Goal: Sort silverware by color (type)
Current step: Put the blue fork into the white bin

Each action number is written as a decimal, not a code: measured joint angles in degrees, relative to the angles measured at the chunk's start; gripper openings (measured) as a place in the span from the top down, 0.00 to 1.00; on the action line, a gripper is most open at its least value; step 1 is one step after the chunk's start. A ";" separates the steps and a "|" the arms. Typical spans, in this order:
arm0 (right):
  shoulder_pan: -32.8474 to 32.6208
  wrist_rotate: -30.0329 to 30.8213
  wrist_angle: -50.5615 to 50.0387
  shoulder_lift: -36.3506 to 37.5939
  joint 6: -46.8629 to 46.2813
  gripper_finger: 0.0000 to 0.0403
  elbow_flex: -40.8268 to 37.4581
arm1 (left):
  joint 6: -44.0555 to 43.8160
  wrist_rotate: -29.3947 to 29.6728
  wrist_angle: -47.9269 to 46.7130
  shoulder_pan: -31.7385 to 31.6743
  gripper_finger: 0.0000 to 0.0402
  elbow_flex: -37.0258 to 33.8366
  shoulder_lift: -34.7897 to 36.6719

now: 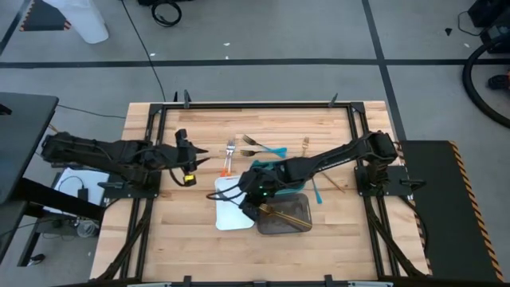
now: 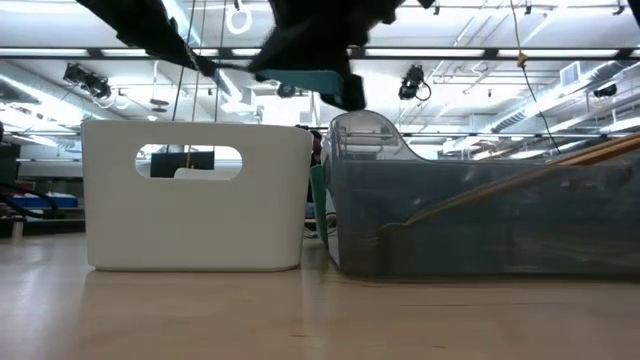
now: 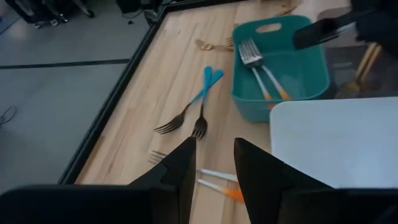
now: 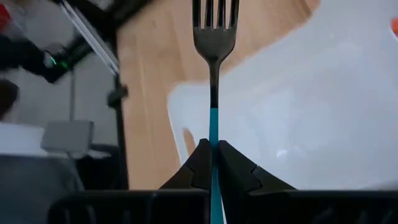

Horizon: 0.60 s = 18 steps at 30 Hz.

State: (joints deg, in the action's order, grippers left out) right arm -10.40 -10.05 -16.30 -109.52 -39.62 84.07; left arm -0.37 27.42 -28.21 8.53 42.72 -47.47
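Observation:
My right gripper (image 4: 213, 146) is shut on a fork (image 4: 214, 37) with a silver head and a teal handle, over the white tray (image 1: 227, 214). My left gripper (image 3: 214, 165) hovers open and holds nothing, above two orange-handled forks (image 3: 219, 185) on the wood at the table's left (image 1: 195, 163). Two teal-handled forks (image 3: 200, 102) lie beyond it, their handles crossing. The teal tray (image 3: 314, 78) holds two orange-handled forks (image 3: 264, 71). Gold utensils (image 1: 287, 215) lie in the grey tray (image 1: 296, 206). My right gripper pinches the fork's teal handle (image 4: 213, 127) between its two fingers, close to the silver neck. The handle runs back along the fingers, and the tines point straight ahead. The gripper slants down from the table's right. The fork is lifted clear above the white tray.
A gold fork (image 1: 305, 143) lies at the far side. A teal-handled utensil (image 1: 317, 190) and a gold one (image 1: 331, 185) lie right of the trays. In the low view the white tray (image 2: 195, 195) and grey tray (image 2: 480, 220) stand side by side.

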 joint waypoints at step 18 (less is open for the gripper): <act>0.58 4.49 9.87 -4.99 -10.41 0.96 -0.14 | 4.08 4.51 1.83 4.90 0.71 -0.02 -0.39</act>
State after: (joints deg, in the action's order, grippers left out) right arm -9.82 -5.56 -6.44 -114.52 -50.03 83.93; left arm 3.70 31.92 -26.38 13.43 42.70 -47.87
